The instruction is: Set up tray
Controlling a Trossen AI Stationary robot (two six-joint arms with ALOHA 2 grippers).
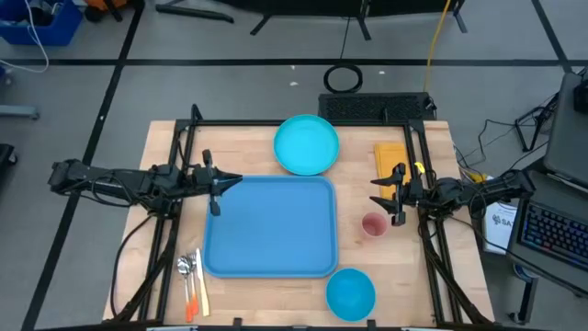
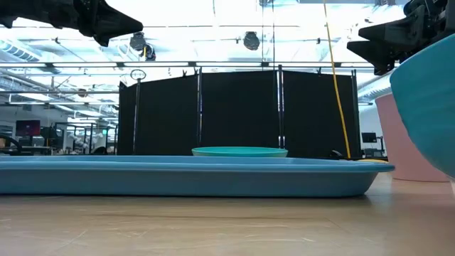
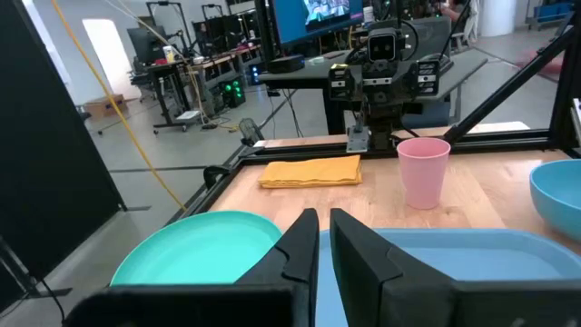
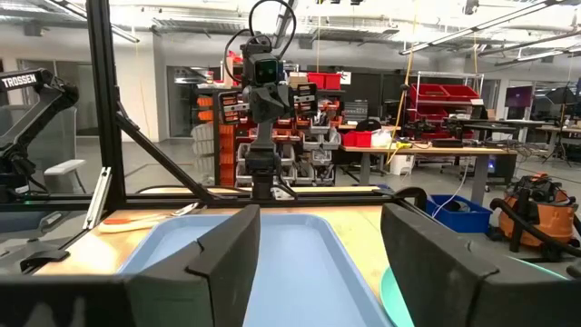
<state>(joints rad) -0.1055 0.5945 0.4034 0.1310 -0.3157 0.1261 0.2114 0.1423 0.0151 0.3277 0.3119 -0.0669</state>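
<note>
The large blue tray (image 1: 271, 230) lies flat on the wooden table, and also shows in the low view (image 2: 178, 174). My left gripper (image 1: 217, 188) hangs above the tray's far-left corner, fingers shut (image 3: 324, 241), touching nothing. My right gripper (image 1: 393, 195) hovers just off the tray's right edge, beside the pink cup (image 1: 373, 225), with its fingers partly open (image 4: 320, 254) and empty. In the low view both arms sit high above the table.
A cyan plate (image 1: 306, 144) sits past the tray's far edge. A folded yellow napkin (image 1: 390, 158) lies at the far right, and a small blue bowl (image 1: 350, 294) at the near right. Cutlery (image 1: 191, 276) lies left of the tray's near corner. Black frame rails run along both table sides.
</note>
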